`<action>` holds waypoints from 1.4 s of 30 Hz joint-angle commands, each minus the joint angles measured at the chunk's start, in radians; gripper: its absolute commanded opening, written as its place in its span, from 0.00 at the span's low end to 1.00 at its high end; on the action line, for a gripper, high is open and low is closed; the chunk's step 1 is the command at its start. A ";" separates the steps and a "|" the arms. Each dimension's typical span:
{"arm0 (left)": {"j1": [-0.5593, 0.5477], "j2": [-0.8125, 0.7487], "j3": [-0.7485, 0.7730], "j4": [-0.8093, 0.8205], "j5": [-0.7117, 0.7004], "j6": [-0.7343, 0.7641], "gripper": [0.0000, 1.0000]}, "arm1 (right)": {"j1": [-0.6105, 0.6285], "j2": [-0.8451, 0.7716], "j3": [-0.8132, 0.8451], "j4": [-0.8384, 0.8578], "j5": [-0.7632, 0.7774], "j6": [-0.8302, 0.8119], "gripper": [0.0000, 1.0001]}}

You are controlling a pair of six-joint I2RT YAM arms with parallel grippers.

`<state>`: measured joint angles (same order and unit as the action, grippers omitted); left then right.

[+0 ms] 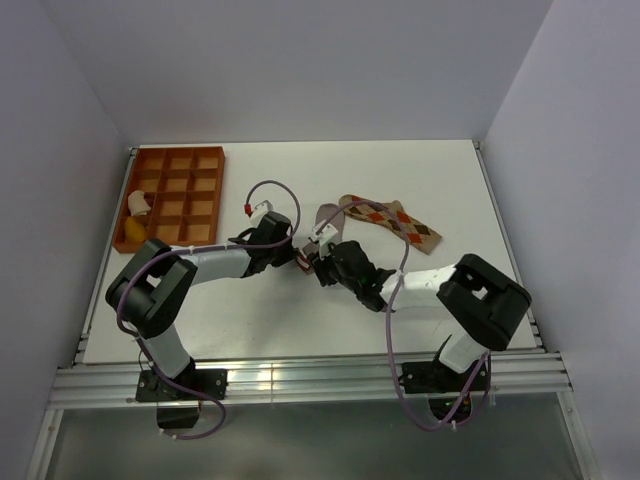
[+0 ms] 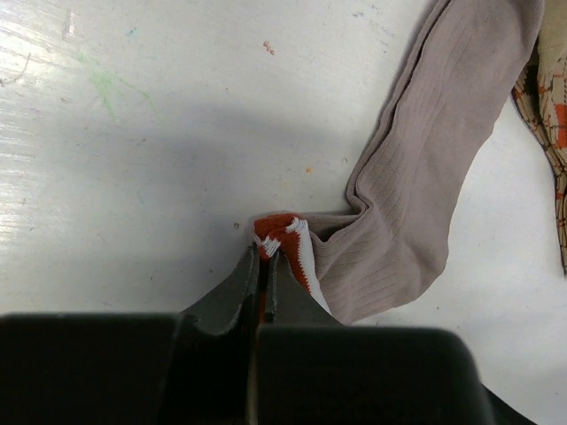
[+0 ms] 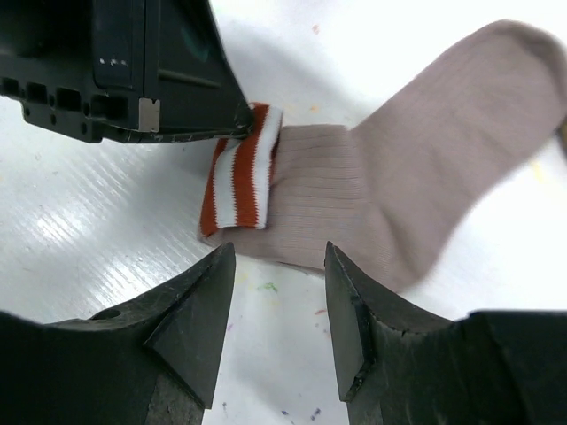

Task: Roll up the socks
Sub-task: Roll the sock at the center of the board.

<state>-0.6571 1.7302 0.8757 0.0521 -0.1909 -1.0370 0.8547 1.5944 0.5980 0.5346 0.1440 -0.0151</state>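
Bright even light, soft shadows, glare

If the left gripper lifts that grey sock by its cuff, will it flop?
Probably yes: the grey sock lies bent and creased. Likely light, being thin ribbed knit. The left gripper, shut on the cuff, probably won't slip.

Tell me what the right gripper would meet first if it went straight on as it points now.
The right gripper would probably meet the grey-brown sock beside its striped cuff, which the left gripper pinches. Height above it is unclear.
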 commanded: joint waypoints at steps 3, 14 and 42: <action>-0.007 -0.008 0.012 -0.049 -0.024 0.000 0.00 | 0.000 -0.079 -0.043 0.104 0.012 -0.019 0.52; -0.007 -0.023 0.032 -0.084 -0.019 0.006 0.00 | 0.093 0.015 0.025 0.096 0.063 -0.135 0.54; -0.007 -0.029 0.019 -0.070 0.027 0.003 0.00 | 0.172 0.300 0.216 0.021 0.250 -0.232 0.44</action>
<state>-0.6399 1.7298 0.8883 0.0216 -0.1806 -1.0416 1.0187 1.8534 0.7609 0.5915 0.3698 -0.2264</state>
